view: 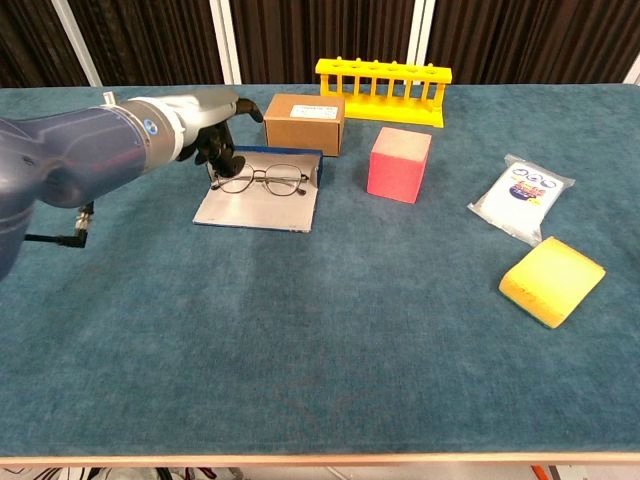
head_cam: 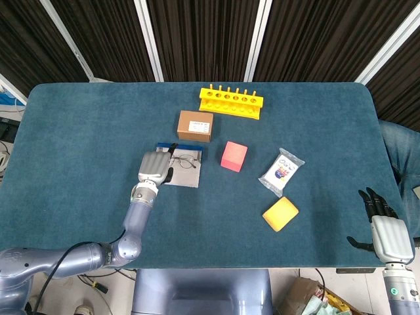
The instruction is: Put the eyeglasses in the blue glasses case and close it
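1. Eyeglasses (view: 262, 181) already lie folded on the open blue glasses case (view: 262, 204), left of the red block (view: 398, 164).
2. Left hand (view: 208, 128) hovers at the case's left edge, fingers curled, holding nothing.
3. Right hand (head_cam: 382, 226) idles spread, near right.
4. Next, I'd guess: close the lid.

Even, bright overhead light is falling across the table (head_cam: 79, 131) in both views, casting only soft, short shadows under the objects. The dark curtain (head_cam: 203, 39) at the far side is staying dim. A mild sheen is showing on the left arm (view: 70, 175) near the chest camera. Both views are looking sharp, with slight bending of the table's edges in the head view.
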Controlling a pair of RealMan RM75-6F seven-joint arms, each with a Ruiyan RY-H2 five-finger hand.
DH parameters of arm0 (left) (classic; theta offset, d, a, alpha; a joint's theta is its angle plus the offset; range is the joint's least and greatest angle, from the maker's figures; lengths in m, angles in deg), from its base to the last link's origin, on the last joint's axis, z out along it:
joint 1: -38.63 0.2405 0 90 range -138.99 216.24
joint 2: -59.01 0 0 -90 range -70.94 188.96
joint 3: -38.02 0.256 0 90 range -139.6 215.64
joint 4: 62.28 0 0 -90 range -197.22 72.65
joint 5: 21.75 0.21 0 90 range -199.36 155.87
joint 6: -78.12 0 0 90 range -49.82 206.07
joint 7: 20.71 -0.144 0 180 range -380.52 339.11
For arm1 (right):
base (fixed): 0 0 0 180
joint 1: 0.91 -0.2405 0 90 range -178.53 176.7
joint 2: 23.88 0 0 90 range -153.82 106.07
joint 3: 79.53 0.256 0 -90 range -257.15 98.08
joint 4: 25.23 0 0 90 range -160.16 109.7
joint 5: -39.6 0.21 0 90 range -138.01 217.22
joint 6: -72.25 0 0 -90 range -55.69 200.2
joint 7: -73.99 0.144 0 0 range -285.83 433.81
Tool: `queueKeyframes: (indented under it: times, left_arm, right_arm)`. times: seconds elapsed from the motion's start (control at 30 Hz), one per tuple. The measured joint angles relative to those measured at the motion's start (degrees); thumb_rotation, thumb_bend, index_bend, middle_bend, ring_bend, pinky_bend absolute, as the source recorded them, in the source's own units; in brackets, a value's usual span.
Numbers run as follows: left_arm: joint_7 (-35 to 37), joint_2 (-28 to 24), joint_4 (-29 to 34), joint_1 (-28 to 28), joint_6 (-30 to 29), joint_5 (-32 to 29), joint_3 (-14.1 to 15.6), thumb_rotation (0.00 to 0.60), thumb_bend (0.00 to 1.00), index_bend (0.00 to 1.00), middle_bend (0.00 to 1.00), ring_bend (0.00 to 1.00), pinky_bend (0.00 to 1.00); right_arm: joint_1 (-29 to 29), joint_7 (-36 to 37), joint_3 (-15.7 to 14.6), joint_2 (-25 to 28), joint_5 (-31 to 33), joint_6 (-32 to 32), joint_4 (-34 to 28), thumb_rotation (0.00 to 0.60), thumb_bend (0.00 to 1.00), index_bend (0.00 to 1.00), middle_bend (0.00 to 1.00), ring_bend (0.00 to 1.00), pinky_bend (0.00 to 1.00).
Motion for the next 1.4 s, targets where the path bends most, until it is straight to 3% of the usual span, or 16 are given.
queueKeyframes:
  times: [0.17, 0.53, 0.93, 1.4]
  left_arm:
    - [0.2, -2.8, 3.8, 0.2, 0.8, -4.4, 2.9, 0.600, 0.55, 0.00, 0.88, 0.83, 0.90]
    - [2.3, -1.6, 0.1, -1.3, 1.7, -6.2, 6.0, 0.600, 0.55, 0.00, 0.88, 0.84, 0.90]
    - [4.0, 0.3, -2.3, -3.0, 1.4, -5.5, 7.9, 0.600, 0.55, 0.00, 0.88, 0.84, 0.90]
    - [4.2, 2.3, -6.1, -4.5, 1.2, -7.1, 7.8, 0.600, 0.55, 0.00, 0.88, 0.84, 0.90]
  right_arm:
    - [0.0, 0.0, 0.0, 0.1, 0.2, 0.1, -0.1, 0.600, 0.14, 0.01, 0.00, 0.10, 0.22]
    - [-0.1, -0.1, 0.0, 0.2, 0.5, 0.4, -0.3, 0.600, 0.14, 0.01, 0.00, 0.10, 0.22]
    - [-0.1, -0.1, 0.1, 0.3, 0.7, 0.3, -0.4, 0.600, 0.14, 0.01, 0.00, 0.10, 0.22]
    - [-0.1, -0.4, 0.2, 0.4, 0.9, 0.3, -0.6, 0.600, 0.14, 0.01, 0.00, 0.10, 0.22]
